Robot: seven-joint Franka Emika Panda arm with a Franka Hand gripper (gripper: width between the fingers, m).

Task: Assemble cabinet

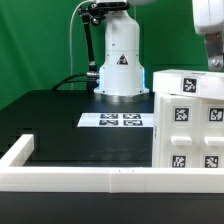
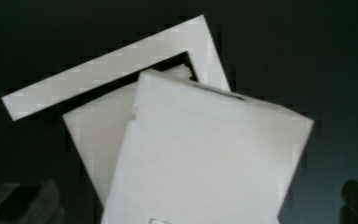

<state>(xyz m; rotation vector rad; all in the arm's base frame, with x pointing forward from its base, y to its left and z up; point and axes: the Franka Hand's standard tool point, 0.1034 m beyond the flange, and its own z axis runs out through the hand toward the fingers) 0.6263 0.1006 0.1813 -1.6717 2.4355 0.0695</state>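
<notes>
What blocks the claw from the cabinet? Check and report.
Nothing visible does. The claw hangs just above the cabinet at the exterior view's right, with nothing showing between them. The marker board lies flat, well aside.

White cabinet (image 1: 187, 125), seemingly black-and-white tags

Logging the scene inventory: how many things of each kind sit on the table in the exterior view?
Cabinet: 1
Marker board: 1
White rail along the table edge: 1
Total: 3
</notes>
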